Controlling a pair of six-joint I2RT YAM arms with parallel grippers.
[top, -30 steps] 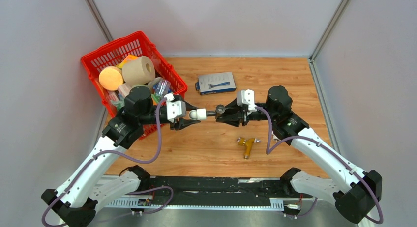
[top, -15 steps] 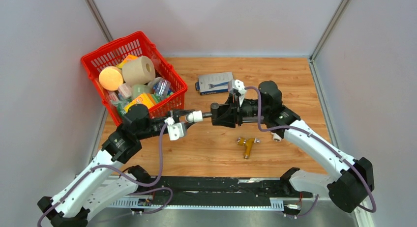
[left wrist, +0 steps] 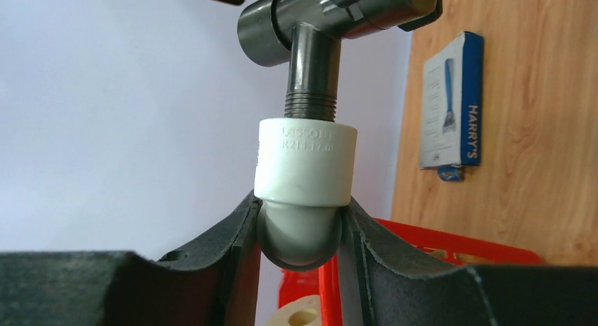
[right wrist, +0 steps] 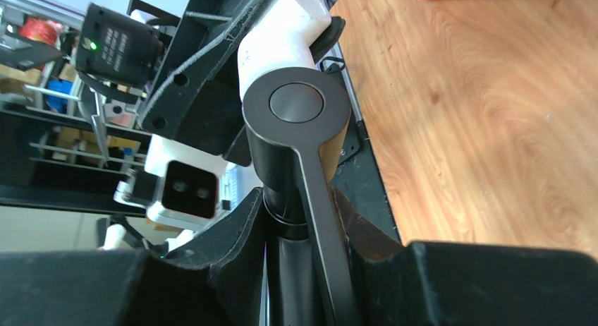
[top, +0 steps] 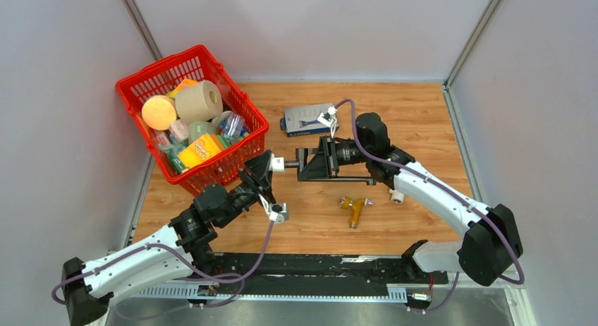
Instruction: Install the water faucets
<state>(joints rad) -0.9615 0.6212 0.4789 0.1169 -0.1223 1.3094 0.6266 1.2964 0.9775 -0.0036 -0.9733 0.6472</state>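
The dark grey water faucet (top: 299, 161) is held level above the table's middle. My right gripper (top: 310, 164) is shut on it; in the right wrist view its round end (right wrist: 296, 104) and flat handle stand between my right gripper's (right wrist: 304, 224) fingers. The faucet's threaded stem (left wrist: 310, 82) enters a white elbow fitting (left wrist: 304, 169). My left gripper (left wrist: 300, 234) is shut on that fitting's rounded grey end, and it shows in the top view (top: 262, 172) left of the fitting (top: 278, 165). The fitting (right wrist: 281, 33) also shows in the right wrist view.
A red basket (top: 144, 79) full of household items stands at the back left. A blue razor box (top: 309, 119) lies at the back middle. A brass valve (top: 355, 208) lies on the wood below the grippers, with a small white fitting (top: 397, 196) to its right.
My left arm has dropped and swung under, now reaching up to the fitting from below left. My right gripper has rolled and shifted left with the faucet. Both keep their hold.
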